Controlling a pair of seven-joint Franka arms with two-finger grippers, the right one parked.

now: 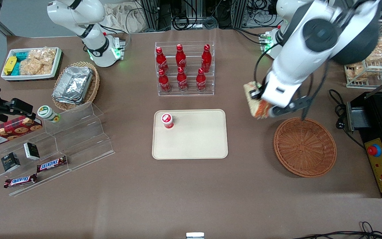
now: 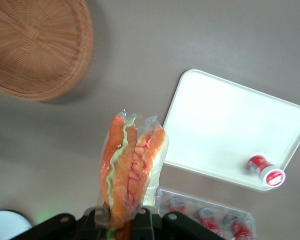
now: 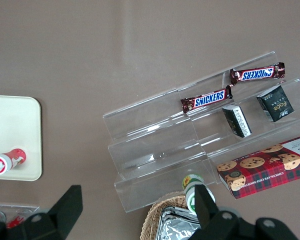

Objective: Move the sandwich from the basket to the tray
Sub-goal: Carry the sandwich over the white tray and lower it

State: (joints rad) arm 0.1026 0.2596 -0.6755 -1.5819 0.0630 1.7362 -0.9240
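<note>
Sandwich in the air!
The tool [image 1: 260,99] grips the sandwich [image 1: 256,105] above the tabletop [image 1: 191,186], between basket [image 1: 305,147] and tray [image 1: 191,139], clear for carrying across.

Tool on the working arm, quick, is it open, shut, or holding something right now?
Tool: shut on the sandwich, held in the air between the basket and the tray.

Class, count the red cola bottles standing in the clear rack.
6: three on the upper step, three on the lower. The gripper holds the sandwich nearby.
</note>
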